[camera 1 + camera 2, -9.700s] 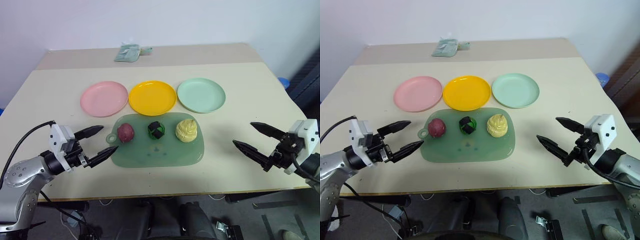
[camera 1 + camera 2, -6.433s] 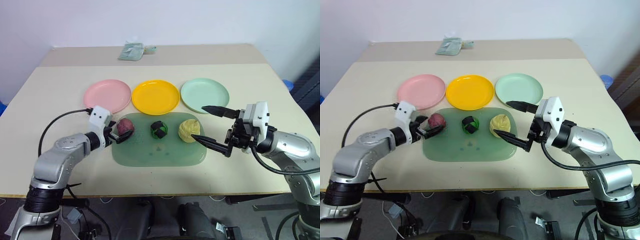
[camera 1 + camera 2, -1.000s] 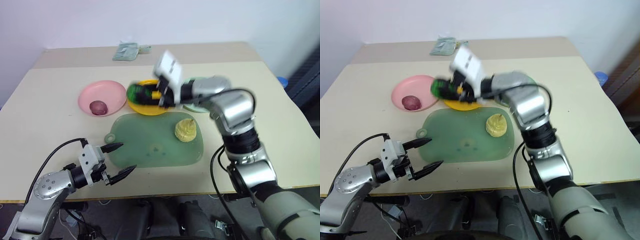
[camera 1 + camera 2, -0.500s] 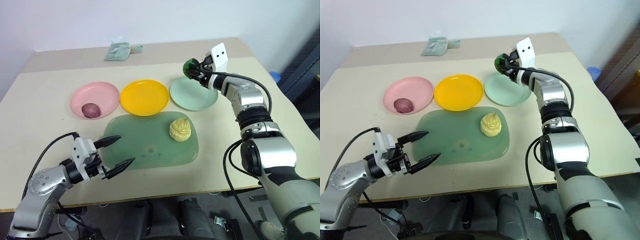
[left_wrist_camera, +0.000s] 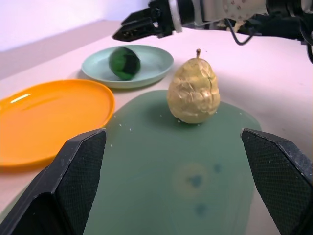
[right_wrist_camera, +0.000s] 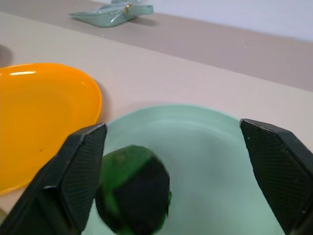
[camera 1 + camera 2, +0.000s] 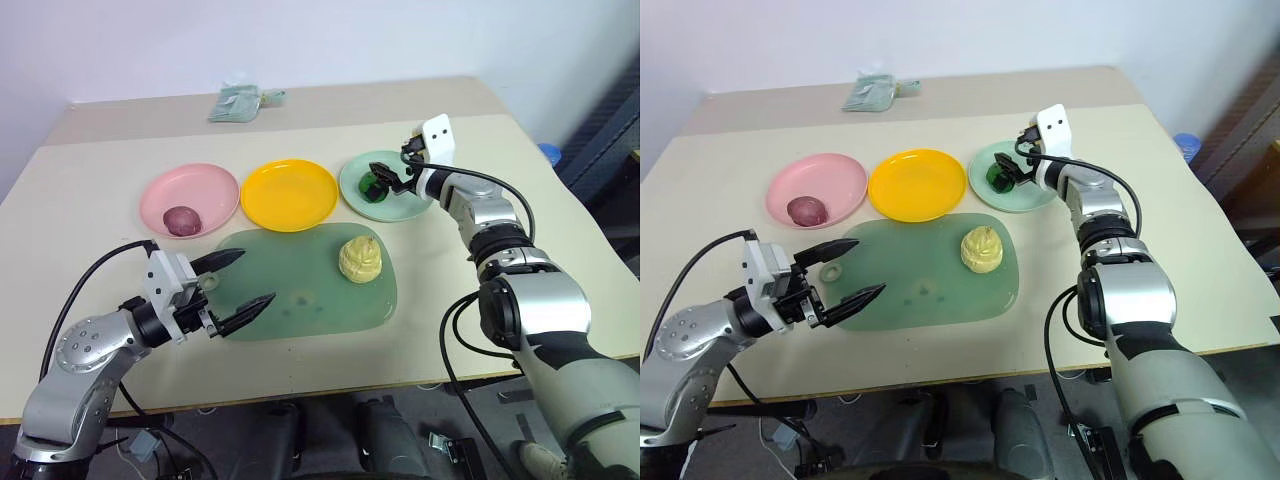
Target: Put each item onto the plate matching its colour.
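The dark green-and-black item [image 7: 374,185] lies on the mint green plate [image 7: 402,206], between the wide-apart fingers of my open right gripper [image 7: 381,179]; the right wrist view shows that item [image 6: 134,193] resting on the plate [image 6: 215,147]. On the pink plate [image 7: 215,188] sits the round maroon item [image 7: 182,220]. Nothing lies on the bright yellow plate [image 7: 290,194]. The lumpy pale yellow item [image 7: 361,261] stands upright on the mat. My left gripper [image 7: 243,281] hangs open over the mat's left end, holding nothing.
A large translucent green mat [image 7: 300,295] lies in front of the plates. A pale green packet [image 7: 240,102] rests at the table's far edge. A blue object [image 7: 548,152] shows beyond the table's right edge.
My right gripper came down from above the green plate's far side and opened, leaving the green-and-black item on that plate. My left gripper rose slightly towards the mat.
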Action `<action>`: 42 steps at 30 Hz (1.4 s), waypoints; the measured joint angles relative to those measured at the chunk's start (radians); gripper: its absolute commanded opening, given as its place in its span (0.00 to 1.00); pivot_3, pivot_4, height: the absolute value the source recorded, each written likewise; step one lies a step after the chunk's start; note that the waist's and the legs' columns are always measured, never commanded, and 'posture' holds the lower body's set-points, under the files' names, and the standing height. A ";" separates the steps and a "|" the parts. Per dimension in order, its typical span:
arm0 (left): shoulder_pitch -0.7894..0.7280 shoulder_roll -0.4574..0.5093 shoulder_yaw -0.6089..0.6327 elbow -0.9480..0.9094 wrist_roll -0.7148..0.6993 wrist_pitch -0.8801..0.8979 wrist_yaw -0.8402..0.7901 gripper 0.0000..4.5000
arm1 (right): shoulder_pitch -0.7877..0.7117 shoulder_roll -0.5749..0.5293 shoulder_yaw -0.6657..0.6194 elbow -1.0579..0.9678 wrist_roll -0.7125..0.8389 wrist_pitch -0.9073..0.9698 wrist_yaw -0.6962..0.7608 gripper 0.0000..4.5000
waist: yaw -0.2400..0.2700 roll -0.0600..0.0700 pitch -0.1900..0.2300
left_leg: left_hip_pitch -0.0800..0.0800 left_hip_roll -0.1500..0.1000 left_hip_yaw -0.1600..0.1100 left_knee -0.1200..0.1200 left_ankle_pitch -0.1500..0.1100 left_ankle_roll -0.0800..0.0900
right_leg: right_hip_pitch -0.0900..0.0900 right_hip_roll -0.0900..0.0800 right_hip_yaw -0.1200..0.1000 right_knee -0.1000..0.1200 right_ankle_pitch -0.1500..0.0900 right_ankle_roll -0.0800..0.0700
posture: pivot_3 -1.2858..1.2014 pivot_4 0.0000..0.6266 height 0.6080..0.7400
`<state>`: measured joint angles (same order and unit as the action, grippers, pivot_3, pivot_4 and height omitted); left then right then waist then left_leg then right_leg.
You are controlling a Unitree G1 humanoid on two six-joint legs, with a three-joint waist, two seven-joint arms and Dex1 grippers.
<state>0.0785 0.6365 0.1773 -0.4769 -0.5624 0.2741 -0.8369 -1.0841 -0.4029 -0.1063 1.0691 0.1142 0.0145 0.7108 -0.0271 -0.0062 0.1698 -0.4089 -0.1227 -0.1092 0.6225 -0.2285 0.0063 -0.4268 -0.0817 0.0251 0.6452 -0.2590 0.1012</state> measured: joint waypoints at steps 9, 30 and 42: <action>-0.033 -0.011 -0.040 0.124 0.007 -0.037 -0.097 1.00 | 0.515 -0.140 -0.013 -1.029 0.309 0.632 0.137 0.99 | 0.015 0.002 0.000 | 0.000 0.000 -0.001 0.003 -0.002 0.004 | 0.000 0.000 0.000 0.002 0.000 0.000 | 0.52 0.24 1.00; 0.008 -0.013 -0.072 0.174 0.031 -0.110 -0.182 1.00 | 0.673 -0.064 0.118 -1.251 0.432 0.838 -0.016 0.94 | 0.019 0.001 0.000 | 0.000 0.000 -0.001 0.004 -0.003 0.005 | 0.002 -0.001 -0.001 0.001 0.000 0.000 | 0.52 0.24 1.00; 0.114 -0.035 -0.022 0.082 0.030 -0.107 -0.080 1.00 | 0.571 0.005 0.147 -1.149 0.361 0.709 -0.029 0.65 | 0.016 0.001 0.000 | 0.000 0.000 -0.001 0.004 -0.003 0.005 | 0.001 -0.001 -0.001 0.001 0.000 0.000 | 0.52 0.24 1.00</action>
<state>0.1925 0.6018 0.1556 -0.3951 -0.5325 0.1674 -0.9173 -0.5133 -0.3980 0.0403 -0.0795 0.4756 0.7235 0.6821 -0.0114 -0.0048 0.1699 -0.4090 -0.1223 -0.1102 0.6265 -0.2314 0.0110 -0.4256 -0.0823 0.0244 0.6464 -0.2591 0.1012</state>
